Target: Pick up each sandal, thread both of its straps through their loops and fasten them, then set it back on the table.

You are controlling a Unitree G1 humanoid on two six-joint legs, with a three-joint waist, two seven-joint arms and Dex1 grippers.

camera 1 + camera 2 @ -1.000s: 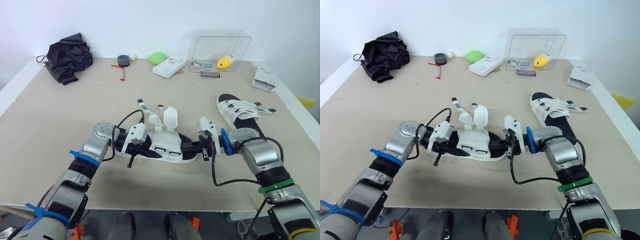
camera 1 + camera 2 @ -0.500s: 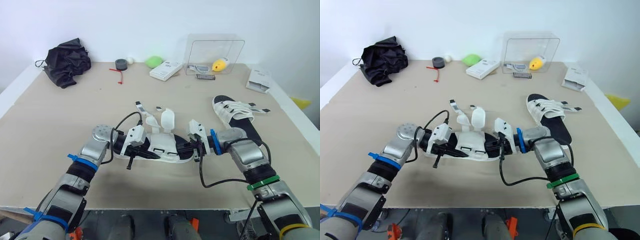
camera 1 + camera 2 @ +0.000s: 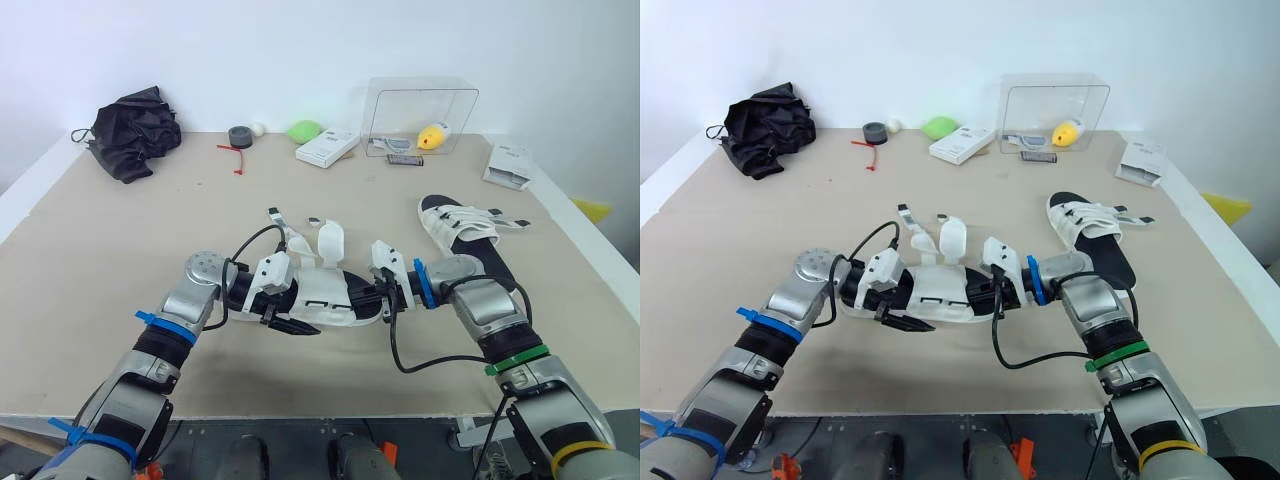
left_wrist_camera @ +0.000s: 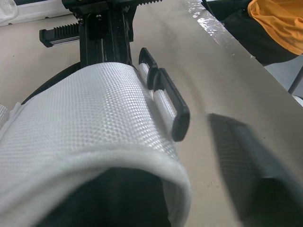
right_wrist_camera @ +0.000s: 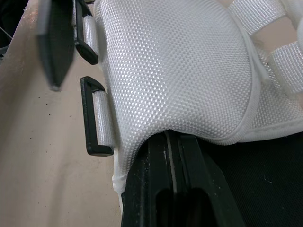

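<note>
Left eye view: the sandal (image 3: 325, 295) sits near the table's (image 3: 150, 230) front, straps (image 3: 330, 240) flipped open. The right gripper (image 3: 385, 300) looks clamped on its sole (image 5: 246, 189); the left gripper is opening. Best keep the sole steady — then feed one strap through its loop (image 5: 97, 118).

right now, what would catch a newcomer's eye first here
The white sandal toward the near edge of the table, with the left gripper and right gripper at its two ends and its straps standing loose. Next, the second sandal lying farther back to the right, and the crumpled black cloth at the far left corner.
</note>
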